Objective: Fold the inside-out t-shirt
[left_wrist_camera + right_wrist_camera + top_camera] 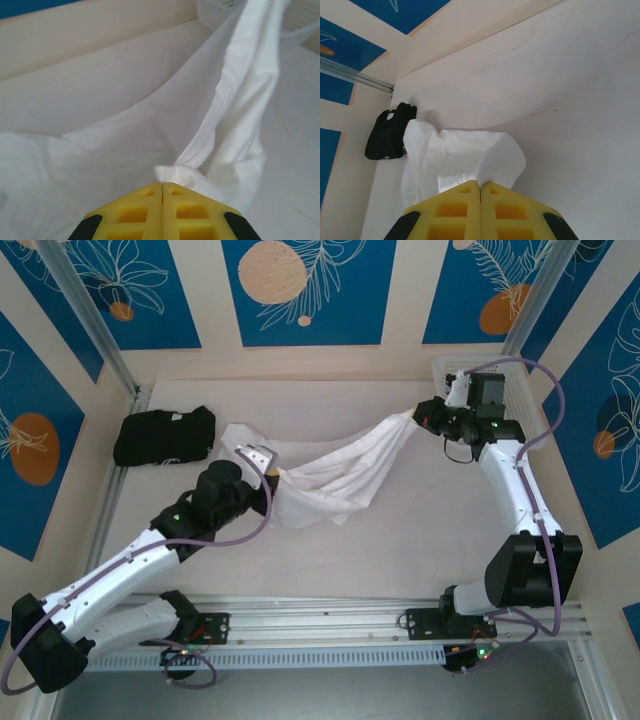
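The white inside-out t-shirt [335, 475] hangs stretched between both grippers above the table, sagging in the middle with a loose bunch drooping toward the table below the left end. My left gripper [272, 471] is shut on one bunched end of it; in the left wrist view the yellow fingers [150, 210] pinch a thick fold of the t-shirt [235, 105], which runs up and away to the right. My right gripper [418, 418] is shut on the other end; in the right wrist view the t-shirt [450, 150] spreads out from the closed yellow fingers [495, 210].
A black folded garment [163, 434] lies at the far left of the table [420, 530], also seen as a dark bundle [387, 135] in the right wrist view. A white basket [460, 372] stands behind the right gripper. Aluminium rails run along the near edge.
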